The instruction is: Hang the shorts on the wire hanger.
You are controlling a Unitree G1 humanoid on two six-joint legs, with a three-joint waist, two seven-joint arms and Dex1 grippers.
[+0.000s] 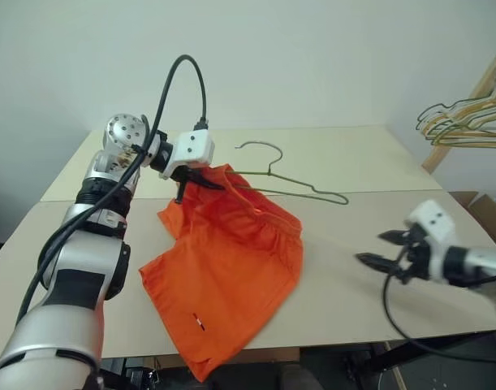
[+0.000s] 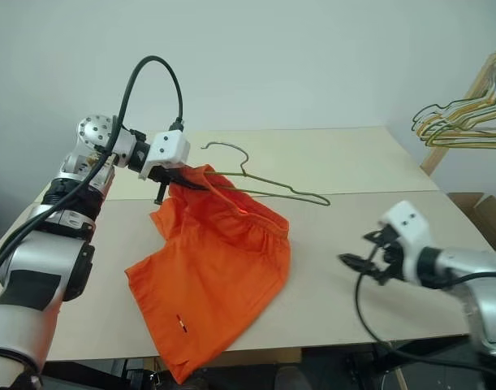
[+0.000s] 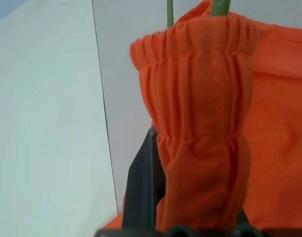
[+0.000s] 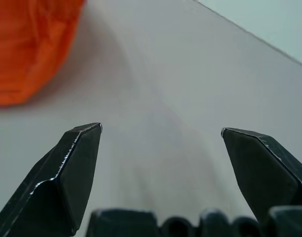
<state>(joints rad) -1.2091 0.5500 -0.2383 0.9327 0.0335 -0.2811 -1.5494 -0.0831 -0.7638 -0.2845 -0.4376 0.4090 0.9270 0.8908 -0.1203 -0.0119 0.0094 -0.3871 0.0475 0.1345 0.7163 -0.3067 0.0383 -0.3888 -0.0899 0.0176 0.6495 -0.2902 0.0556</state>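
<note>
Orange cloth shorts [image 1: 223,268], pinched at the waistband in the left gripper [image 1: 200,177], could slide off the thin olive-grey wire hanger [image 1: 300,185] while the right gripper [image 1: 386,250] gapes empty.

- A plain test room or lab, not a home.
- Bare pale walls [image 1: 312,57] with nothing on them.
- Two beige tables [image 1: 377,162] pushed together as a work surface.
- A wooden rack [image 1: 463,114] at the right holds a bunch of hangers [image 1: 467,122].
- A cardboard box [image 1: 485,213] stands beside the tables.
</note>
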